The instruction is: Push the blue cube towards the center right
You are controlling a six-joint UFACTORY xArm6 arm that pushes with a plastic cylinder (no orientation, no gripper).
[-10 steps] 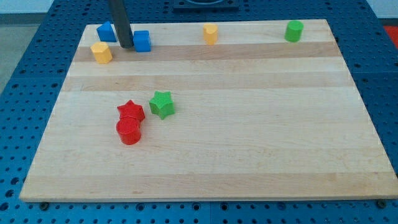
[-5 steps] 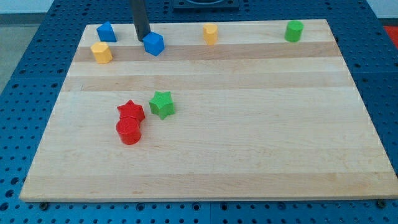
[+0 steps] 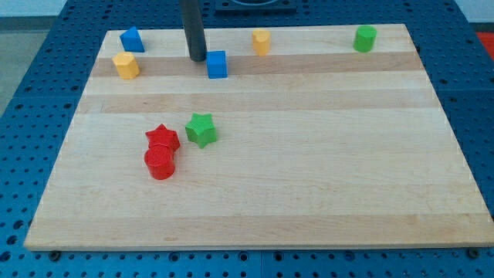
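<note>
The blue cube (image 3: 217,65) sits on the wooden board (image 3: 309,170) near the view's top, left of the middle. My tip (image 3: 197,59) stands just to the cube's left and slightly above it in the view, close against its upper left corner. The dark rod rises from there out of the view's top.
A second blue block (image 3: 132,39) and a yellow block (image 3: 126,66) lie at the top left. An orange-yellow block (image 3: 262,42) and a green cylinder (image 3: 365,38) lie along the top edge. A red star (image 3: 163,138), red cylinder (image 3: 160,163) and green star (image 3: 201,130) cluster left of centre.
My tip has moved to the view's right and a little down, pushing the blue cube the same way, away from the other blue block. The other blocks have not moved.
</note>
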